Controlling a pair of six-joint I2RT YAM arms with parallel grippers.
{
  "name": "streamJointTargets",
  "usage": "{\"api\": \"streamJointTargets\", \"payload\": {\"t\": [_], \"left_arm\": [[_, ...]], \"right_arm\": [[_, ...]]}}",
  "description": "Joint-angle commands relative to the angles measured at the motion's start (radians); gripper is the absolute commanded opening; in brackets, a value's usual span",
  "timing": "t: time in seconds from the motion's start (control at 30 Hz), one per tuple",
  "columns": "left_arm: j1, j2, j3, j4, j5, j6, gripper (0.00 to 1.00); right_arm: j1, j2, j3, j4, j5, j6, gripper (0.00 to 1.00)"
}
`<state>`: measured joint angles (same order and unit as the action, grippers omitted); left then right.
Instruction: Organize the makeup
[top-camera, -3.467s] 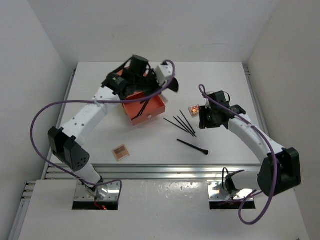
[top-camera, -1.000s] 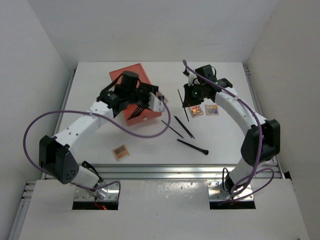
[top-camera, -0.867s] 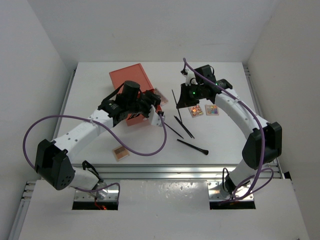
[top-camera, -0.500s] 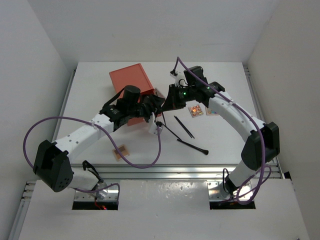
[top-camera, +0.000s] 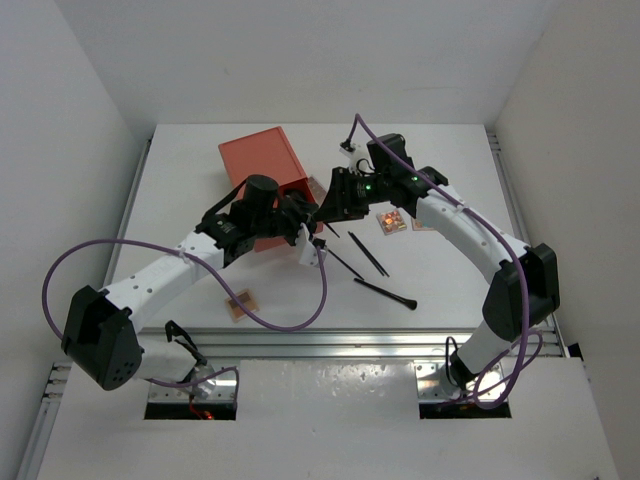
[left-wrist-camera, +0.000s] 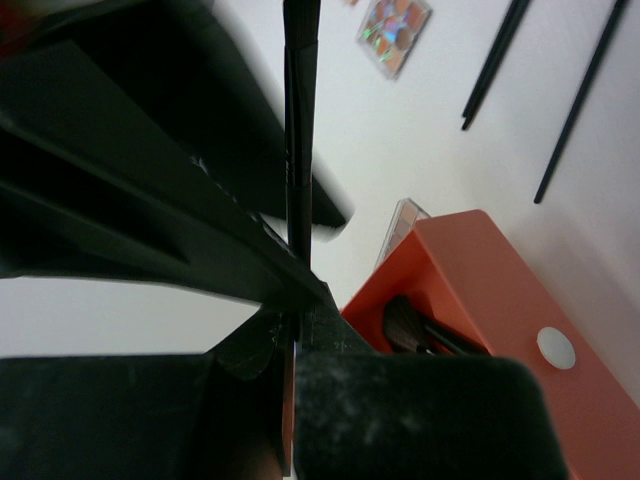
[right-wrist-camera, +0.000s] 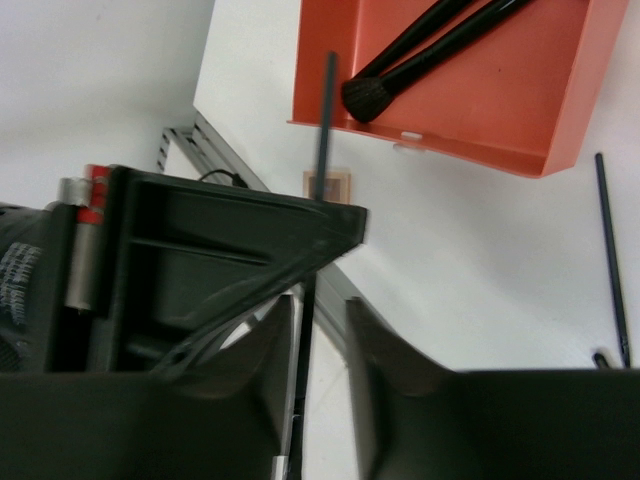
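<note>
The left gripper (left-wrist-camera: 303, 285) is squeezing its two fingers tight together on a thin black stick (left-wrist-camera: 298, 120); the stick is poking straight out past the fingertips. The right gripper (right-wrist-camera: 320, 305) is sitting around the other end of that same stick; its fingers are standing a little apart, with white showing in the gap beside the stick, so it is not pinching it. Both grippers are meeting nose to nose over the middle of the white table (top-camera: 190, 190), just beside the orange-red box (top-camera: 262, 162).

An open orange drawer (right-wrist-camera: 500, 110) is lying below them; two fluffy black brushes (right-wrist-camera: 420, 55) are resting inside it, side by side. A small palette (left-wrist-camera: 403, 218) is sitting right at the drawer's corner; I cannot tell if it is touching.

An orange palette (top-camera: 392, 221) is lying on the table next to the right arm. Two loose sticks (top-camera: 368, 254) are lying near it, close to each other; a long brush (top-camera: 385, 293) is lying a bit nearer the front. A tan palette (top-camera: 240, 302) is lying by itself near the front edge, well apart from the rest.
</note>
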<state>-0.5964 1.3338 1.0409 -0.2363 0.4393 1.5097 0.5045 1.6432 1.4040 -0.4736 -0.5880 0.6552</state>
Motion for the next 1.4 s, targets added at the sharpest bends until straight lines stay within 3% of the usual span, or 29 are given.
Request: {"api": "streamJointTargets", "payload": {"t": [0.0,0.07,0.13,0.27,0.43,0.9,1.07,1.23,1.37], "left_arm": [[-0.014,-0.054,0.007,0.074,-0.075,-0.155,0.0],[0.0,-0.042,0.031,0.048,-0.143,-0.271,0.0],[0.041,-0.018,0.089,-0.045,-0.155,-0.35,0.0],[0.116,0.108,0.221,-0.234,-0.192,-0.566,0.0],[0.19,0.267,0.35,-0.327,-0.172,-0.765,0.0],[0.234,0.367,0.32,-0.356,-0.202,-0.919,0.01],[0.234,0.392,0.358,-0.38,-0.243,-0.951,0.4],[0.234,0.381,0.376,-0.39,-0.232,-0.962,0.53],[0.234,0.381,0.416,-0.39,-0.232,-0.985,0.54]], "right_arm": [[-0.029,-0.052,-0.007,0.017,-0.018,0.0,0.46],[-0.09,-0.071,-0.01,-0.019,0.02,-0.015,0.57],[-0.139,-0.118,-0.026,-0.058,0.098,-0.029,0.6],[-0.224,-0.195,-0.088,-0.128,0.217,-0.075,0.6],[-0.258,-0.217,-0.105,-0.224,0.246,-0.144,0.6],[-0.276,-0.186,-0.172,-0.229,0.257,-0.206,0.64],[-0.25,-0.062,-0.136,-0.292,0.361,-0.301,0.62],[-0.228,0.052,-0.099,-0.315,0.444,-0.362,0.57],[-0.176,0.044,-0.15,-0.301,0.471,-0.414,0.55]]}}
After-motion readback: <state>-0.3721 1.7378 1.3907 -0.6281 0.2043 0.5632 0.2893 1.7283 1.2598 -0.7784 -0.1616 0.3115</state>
